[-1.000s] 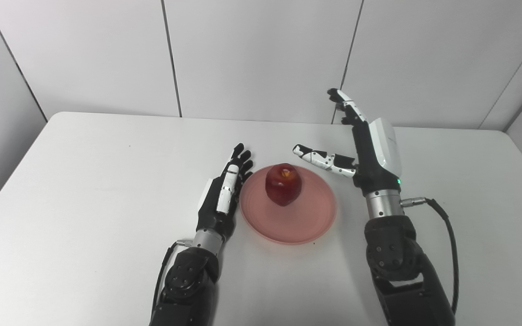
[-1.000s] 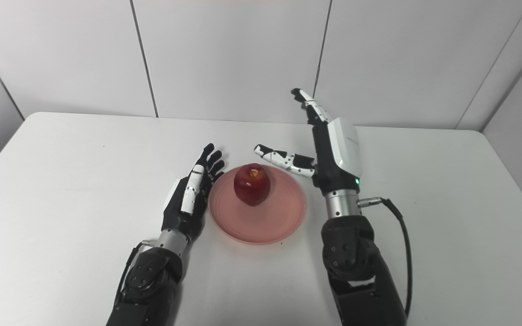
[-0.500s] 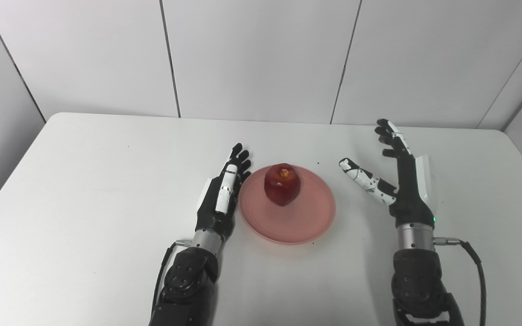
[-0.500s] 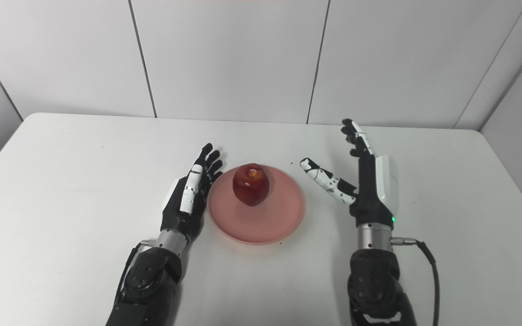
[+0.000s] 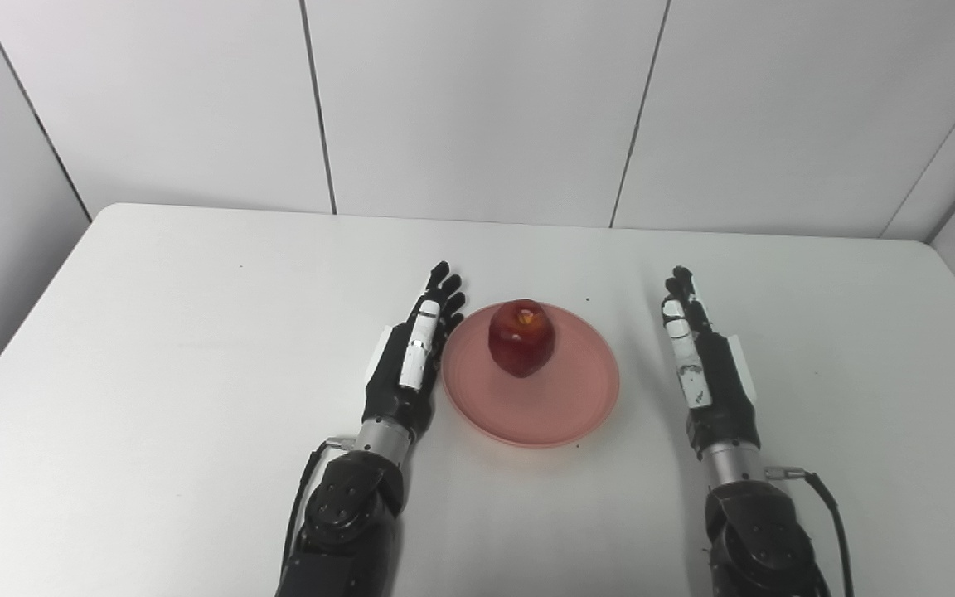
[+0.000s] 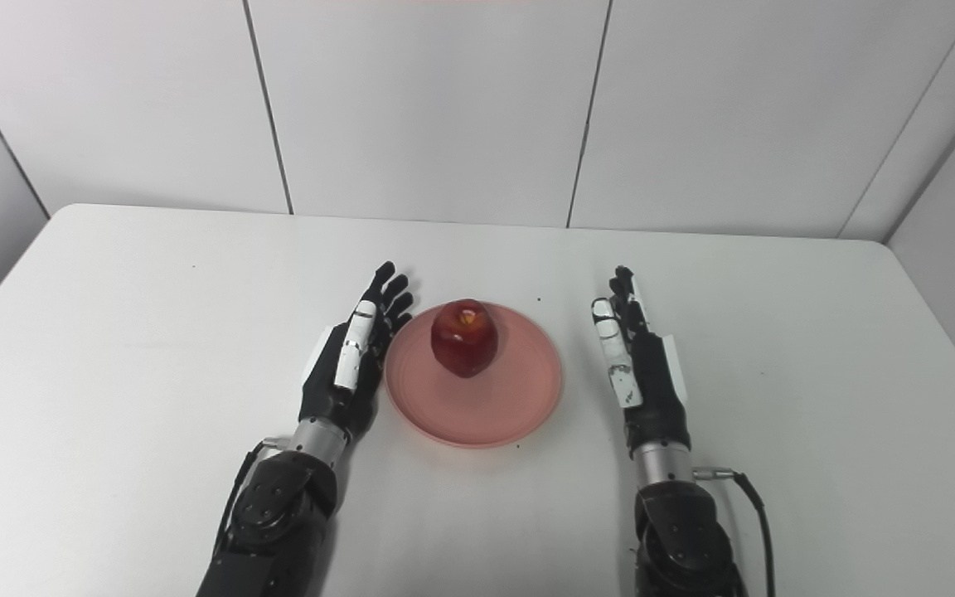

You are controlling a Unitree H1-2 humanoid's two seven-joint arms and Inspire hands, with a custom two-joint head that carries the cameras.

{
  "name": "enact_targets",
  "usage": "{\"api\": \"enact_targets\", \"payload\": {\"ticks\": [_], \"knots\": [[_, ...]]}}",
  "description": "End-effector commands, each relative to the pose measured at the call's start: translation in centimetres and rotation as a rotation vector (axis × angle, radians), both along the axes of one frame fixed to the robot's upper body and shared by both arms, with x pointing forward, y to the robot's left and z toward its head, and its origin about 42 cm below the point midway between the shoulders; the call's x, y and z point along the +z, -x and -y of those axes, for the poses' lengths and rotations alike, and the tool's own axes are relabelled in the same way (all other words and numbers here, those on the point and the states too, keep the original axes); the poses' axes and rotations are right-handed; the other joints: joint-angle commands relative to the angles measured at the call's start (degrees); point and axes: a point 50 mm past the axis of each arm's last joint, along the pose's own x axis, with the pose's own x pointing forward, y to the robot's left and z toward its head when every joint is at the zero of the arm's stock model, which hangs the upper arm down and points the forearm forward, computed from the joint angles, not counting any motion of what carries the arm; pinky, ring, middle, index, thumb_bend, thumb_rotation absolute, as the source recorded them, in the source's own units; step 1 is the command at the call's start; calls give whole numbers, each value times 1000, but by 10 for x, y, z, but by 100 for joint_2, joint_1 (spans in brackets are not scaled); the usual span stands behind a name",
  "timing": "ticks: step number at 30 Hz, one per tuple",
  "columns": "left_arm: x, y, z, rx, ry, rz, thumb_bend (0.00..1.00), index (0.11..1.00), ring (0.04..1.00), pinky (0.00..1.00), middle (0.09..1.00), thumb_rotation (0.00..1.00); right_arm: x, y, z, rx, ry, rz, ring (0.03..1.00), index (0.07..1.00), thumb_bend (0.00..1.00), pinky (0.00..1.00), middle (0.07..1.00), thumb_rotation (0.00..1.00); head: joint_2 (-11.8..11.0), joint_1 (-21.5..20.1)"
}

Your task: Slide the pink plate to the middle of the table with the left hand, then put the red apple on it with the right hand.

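- Red and glossy, the round apple (image 5: 521,337) sits upright on the flat, round pink plate (image 5: 564,402), toward the plate's far side, with a yellowish stem dimple facing up.
- That plate lies on the plain white table (image 5: 154,348) between the two hands, roughly mid-table, so both parts of the task look done.
- Just off the thumb side of the black-and-white left hand (image 5: 408,362) is the plate's rim; the hand lies with fingers extended and slightly spread, holding nothing. Whether it touches the rim I cannot tell.
- A clear strip of table separates the black-and-white right hand (image 5: 703,369) from the plate, which lies to that hand's inner side. This hand is also empty, fingers extended, close together and pointing away from the robot.
- As I judge it, the step in hand is simply the retreat to rest. Done well, it means drawing each hand back toward the robot, away from the plate.
- For the left hand especially, move outward from the rim first; a drag along the edge could shift the plate off centre.
- An apple is round and may rock or roll if the plate is nudged, so no sudden motions near it.
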Motion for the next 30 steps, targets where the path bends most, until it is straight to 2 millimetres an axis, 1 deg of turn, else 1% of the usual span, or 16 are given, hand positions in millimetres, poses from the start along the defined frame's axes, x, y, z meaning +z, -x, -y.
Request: {"api": "enact_targets", "payload": {"ticks": [1, 2, 4, 5, 11, 20, 24, 30], "knots": [[-17, 9, -6, 15, -15, -58, 397, 964, 972, 974, 979, 1000, 12, -6, -2, 20, -5, 67, 984, 979, 430, 999, 980, 1000, -2, 6], [-17, 9, -6, 16, -13, -58, 394, 964, 973, 975, 980, 1000, 10, -6, -2, 25, -9, 64, 983, 975, 380, 999, 977, 1000, -2, 9], [-16, 10, -7, 17, -11, -56, 392, 964, 973, 975, 980, 1000, 7, -6, -3, 31, -22, 61, 983, 972, 358, 998, 975, 1000, -2, 18], [-16, 10, -7, 18, -11, -56, 388, 964, 973, 977, 979, 1000, 6, -6, -4, 32, -29, 60, 981, 970, 320, 995, 972, 1000, -2, 18], [-16, 11, -8, 24, -5, -57, 388, 965, 975, 980, 980, 1000, -4, -7, -7, 43, -84, 46, 990, 976, 241, 1000, 983, 1000, 5, 49], [-17, 11, -9, 24, -7, -61, 393, 969, 977, 983, 983, 1000, -4, -6, -6, 48, -93, 46, 989, 979, 239, 1000, 981, 1000, 28, 70], [-16, 13, -10, 28, -2, -60, 385, 967, 976, 979, 980, 1000, -3, -5, -7, 56, -86, 48, 994, 980, 221, 1000, 987, 1000, 47, 83], [-17, 13, -13, 24, -4, -60, 391, 972, 979, 992, 986, 1000, -1, -4, -6, 61, -71, 62, 997, 987, 257, 1000, 988, 1000, 41, 94]]}}
